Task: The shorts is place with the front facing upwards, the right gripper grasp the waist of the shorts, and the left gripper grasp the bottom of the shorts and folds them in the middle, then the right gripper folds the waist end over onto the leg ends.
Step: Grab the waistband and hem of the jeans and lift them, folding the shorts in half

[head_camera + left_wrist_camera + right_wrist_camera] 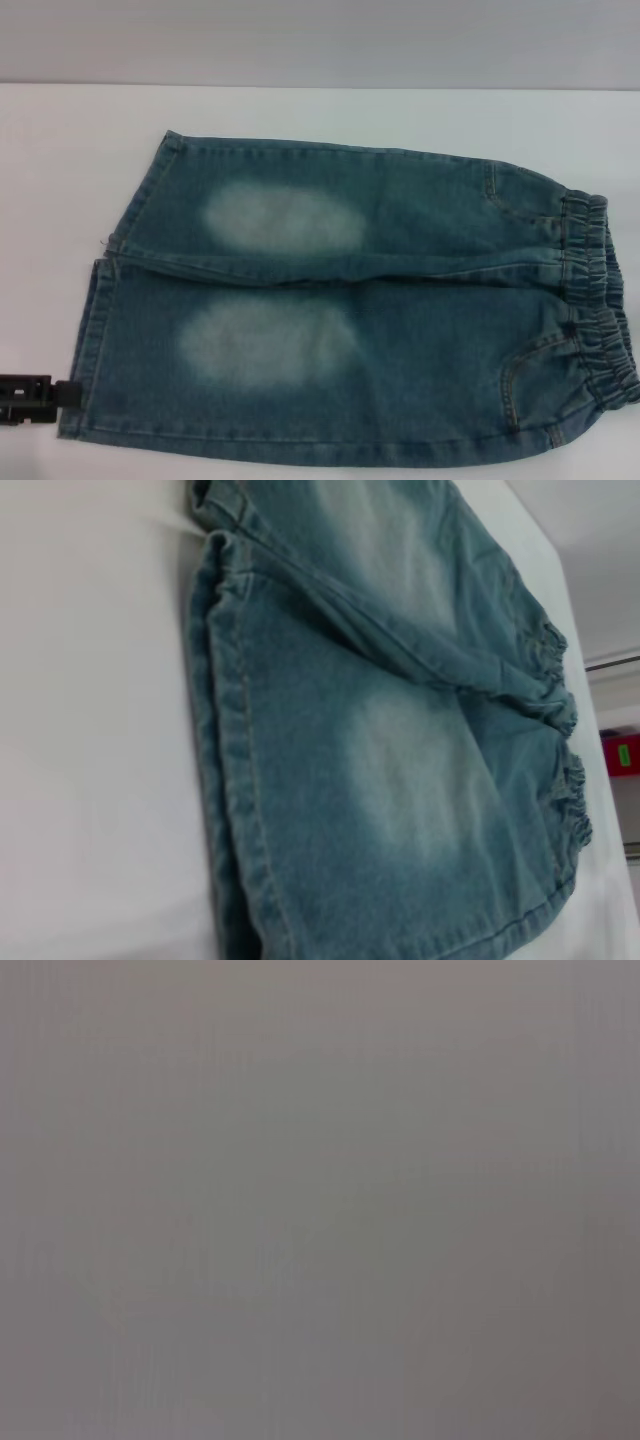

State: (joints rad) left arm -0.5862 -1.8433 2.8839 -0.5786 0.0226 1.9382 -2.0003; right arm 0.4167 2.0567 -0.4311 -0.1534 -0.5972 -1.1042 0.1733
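Observation:
The blue denim shorts [350, 310] lie flat on the white table [60, 160], front up, with pale faded patches on both thighs. The ruched waist [597, 300] points right and the bottom of the shorts, the two leg ends [95, 330], points left. My left gripper [40, 398] shows as a black part at the near left, its tip right beside the nearer leg's hem. The left wrist view looks along the shorts [400, 760] from the hems [215, 780] towards the waist [565, 780]. The right gripper is out of view, and the right wrist view shows only plain grey.
The table's far edge [320, 86] meets a grey wall behind. White tabletop [90, 730] lies open to the left of the hems. A red object [620, 752] stands beyond the table past the waist end.

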